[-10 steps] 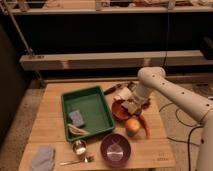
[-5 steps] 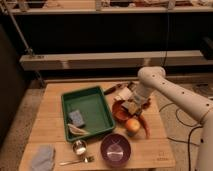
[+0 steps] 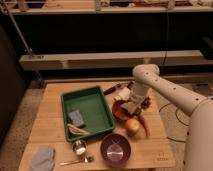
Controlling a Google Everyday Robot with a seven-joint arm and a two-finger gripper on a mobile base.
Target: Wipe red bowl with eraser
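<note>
While the hand (image 3: pixel 131 106) is hanging low over the red bowl (image 3: pixel 119 111), its fingers are pinched most of the way together. The bowl is sitting on the table (image 3: pixel 52 115), just right of the green tray (image 3: pixel 89 107) and just beside a round fruit (image 3: pixel 132 126). The eraser is not showing clearly; it is probably sitting in that pinch, but I cannot confirm it. Doing this wipe well is calling for light downward pressure, short strokes across the inside, and no shoving the bowl into the fruit.
</note>
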